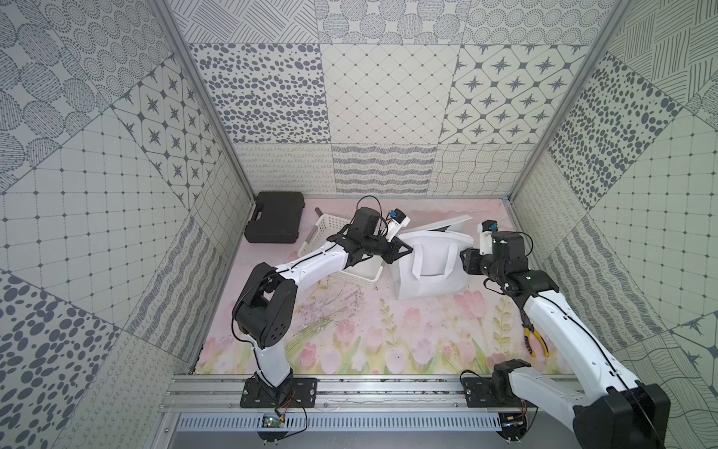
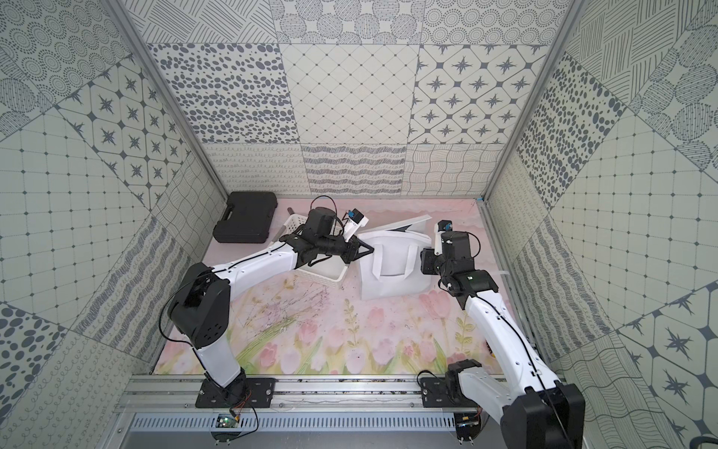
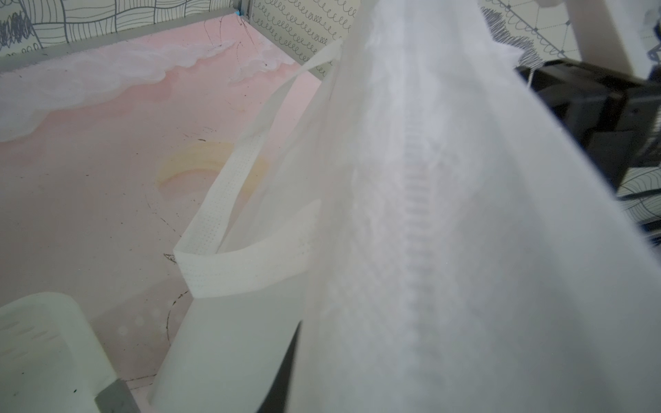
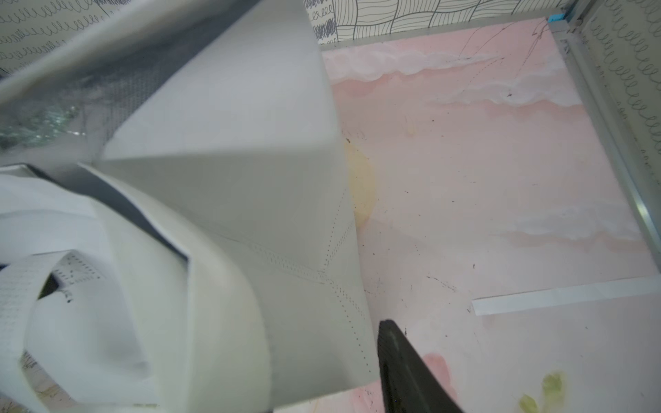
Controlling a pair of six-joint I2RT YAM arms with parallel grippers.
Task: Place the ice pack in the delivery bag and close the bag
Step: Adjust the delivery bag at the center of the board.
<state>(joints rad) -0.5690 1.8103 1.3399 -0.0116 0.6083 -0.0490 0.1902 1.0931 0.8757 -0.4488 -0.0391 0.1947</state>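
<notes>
The white delivery bag [image 1: 431, 272] stands at the middle back of the mat, its strap handle hanging down its front; it appears in both top views, with its flap [image 2: 404, 225] raised behind. My left gripper [image 1: 406, 250] comes in over the basket and is part open around the bag's left upper rim; in the left wrist view the bag's cloth [image 3: 429, 214] covers the jaws. My right gripper [image 1: 466, 259] is at the bag's right side, open and straddling its side wall; one black finger [image 4: 404, 361] shows outside the wall [image 4: 286, 214]. The ice pack is hidden.
A white perforated basket [image 1: 330, 227] lies under my left forearm, just left of the bag. A black case [image 1: 275, 222] sits in the back left corner. Yellow-handled pliers [image 1: 536, 342] lie at the right, beside my right arm. The enclosure walls stand close on three sides.
</notes>
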